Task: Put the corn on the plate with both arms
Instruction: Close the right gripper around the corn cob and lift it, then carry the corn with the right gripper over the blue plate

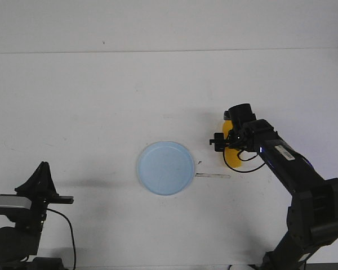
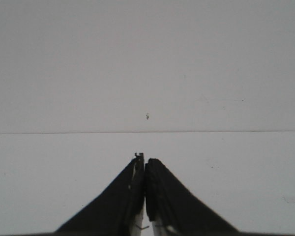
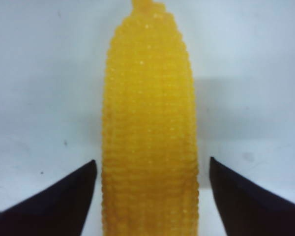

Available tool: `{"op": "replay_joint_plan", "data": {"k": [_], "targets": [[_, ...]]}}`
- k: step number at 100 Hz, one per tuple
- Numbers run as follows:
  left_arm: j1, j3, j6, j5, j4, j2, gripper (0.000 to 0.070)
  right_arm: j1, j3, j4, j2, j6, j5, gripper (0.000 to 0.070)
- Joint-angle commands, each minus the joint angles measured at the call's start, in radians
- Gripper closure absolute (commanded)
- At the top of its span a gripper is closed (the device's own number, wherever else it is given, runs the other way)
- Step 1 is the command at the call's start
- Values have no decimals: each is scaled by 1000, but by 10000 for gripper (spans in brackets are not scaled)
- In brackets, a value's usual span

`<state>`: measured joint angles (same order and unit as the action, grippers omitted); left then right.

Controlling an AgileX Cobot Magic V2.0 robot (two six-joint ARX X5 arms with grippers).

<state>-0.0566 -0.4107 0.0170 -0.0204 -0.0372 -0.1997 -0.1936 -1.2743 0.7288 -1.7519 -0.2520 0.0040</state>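
The yellow corn (image 1: 232, 157) lies on the white table right of the pale blue plate (image 1: 165, 167), mostly hidden under my right gripper (image 1: 230, 142). In the right wrist view the corn (image 3: 150, 128) fills the middle, its tapered tip pointing away, and the open right gripper (image 3: 152, 169) straddles it with a small gap on each side. My left gripper (image 1: 42, 174) rests at the near left of the table, far from the plate. In the left wrist view the left gripper (image 2: 145, 164) is shut and empty over bare table.
A thin grey strip (image 1: 212, 175) lies on the table just right of the plate. The table's far edge (image 1: 158, 52) meets a white wall. The right arm's base (image 1: 312, 225) stands at the near right.
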Motion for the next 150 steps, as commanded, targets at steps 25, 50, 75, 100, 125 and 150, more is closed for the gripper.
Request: {"op": "replay_joint_plan", "data": {"k": [25,50,75,100,125,150], "targets": [[0,-8,-8,0,-10,1,699,-17,-23,-10,-27,17,3,357],[0,-8,-8,0,-10,1,699,-43,-108,51,21,17,-69,356],[0,-8,-8,0,-9,1,699,-170,-133,57,29,12,-381,356],[-1,-8,-8,0,-9,1,699,-359,-131,28,18,13,-317,355],[0,-8,-8,0,-9,1,699,-418,-131,5,-36,0,-282,354],[0,-8,-8,0,-9,1,699,-436,-130,12,-84,-15,-267,355]]}}
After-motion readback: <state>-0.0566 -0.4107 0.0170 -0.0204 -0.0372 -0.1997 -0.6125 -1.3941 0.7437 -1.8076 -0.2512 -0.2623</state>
